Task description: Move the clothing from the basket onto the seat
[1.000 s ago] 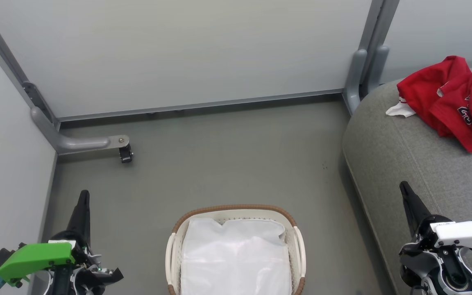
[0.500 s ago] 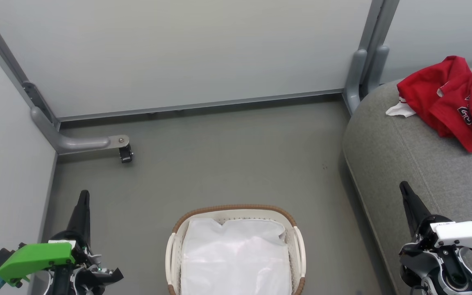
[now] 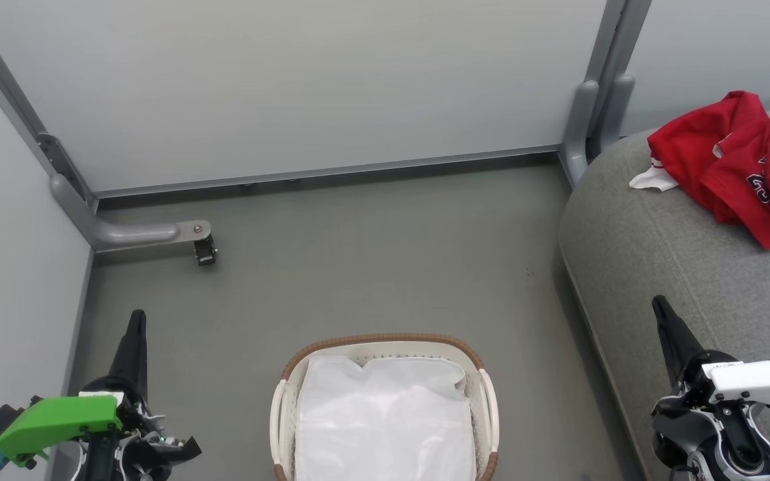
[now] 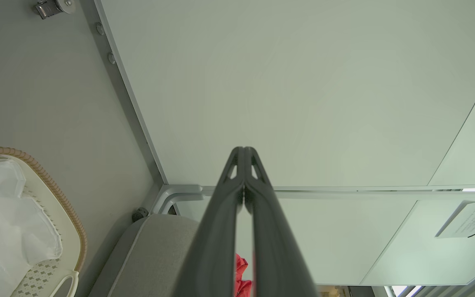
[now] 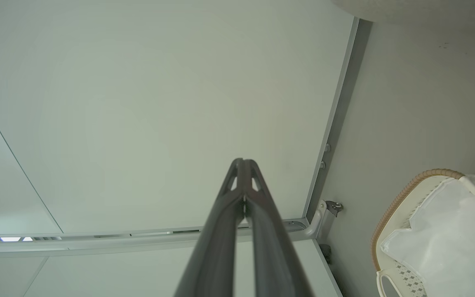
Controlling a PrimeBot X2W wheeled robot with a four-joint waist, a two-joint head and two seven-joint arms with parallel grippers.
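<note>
Looking down, I see bare grey floor (image 3: 371,254) reaching to the pale partition panels (image 3: 291,87). Their metal frame foot (image 3: 138,234) ends in a small black caster (image 3: 206,252), well to the left of the basket. Open floor runs between the basket and the seat.

My left hand (image 3: 136,315) hangs at the lower left above the floor, its two dark fingers pressed together tip to tip. It holds nothing and touches nothing. The left wrist view shows the same closed pair against a panel. My right hand (image 3: 658,304) is likewise closed and empty, and shows against the near part of the seat (image 3: 659,254), the large grey upholstered cushion at my right.

The clothing (image 3: 739,167), crumpled red shirts with white trim, lies on the far part of the seat, well apart from both hands. The basket (image 3: 385,341), white perforated plastic with a brown woven-look rim, stands on the floor directly before me, between my hands. Its rumpled white cloth liner (image 3: 385,421) covers the inside.
</note>
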